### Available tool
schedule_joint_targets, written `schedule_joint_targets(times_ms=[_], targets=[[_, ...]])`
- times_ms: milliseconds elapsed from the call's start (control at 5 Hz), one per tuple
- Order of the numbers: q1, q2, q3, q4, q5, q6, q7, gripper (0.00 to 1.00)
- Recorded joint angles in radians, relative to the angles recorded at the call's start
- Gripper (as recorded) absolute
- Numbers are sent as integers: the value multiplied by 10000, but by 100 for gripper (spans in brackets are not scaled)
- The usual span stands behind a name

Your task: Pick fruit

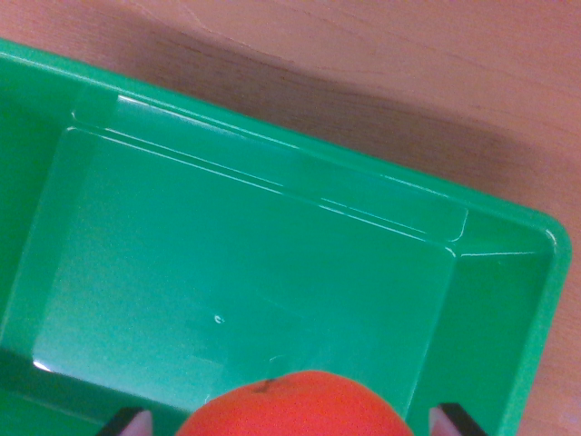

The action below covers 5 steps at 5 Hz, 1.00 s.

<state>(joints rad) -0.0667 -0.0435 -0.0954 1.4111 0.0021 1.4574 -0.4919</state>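
Observation:
An orange-red round fruit (295,406) with a small dark stem mark shows at the bottom edge of the wrist view, cut off by the frame. It lies over the near part of a green plastic bin (272,263). My gripper (289,423) straddles it. One pale fingertip (134,423) is at the wrist view's left of the fruit and another fingertip (448,420) at the right. A narrow strip of green shows between each tip and the fruit, but the jaws are closed on it. The fruit is held above the bin floor.
The bin's glossy floor holds nothing in view. Its rim (554,272) runs along the top and down the wrist view's right. Beyond the rim lies a wooden tabletop (408,64), with the bin's shadow along it.

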Motion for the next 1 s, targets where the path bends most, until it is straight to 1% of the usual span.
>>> schedule_joint_targets(times_ms=[200,400,1000], targets=[[0,0,0,0,0,0,0,100],[2,-53,-2,96,-8,148,6,100],[4,-82,-3,149,-12,231,10,100]])
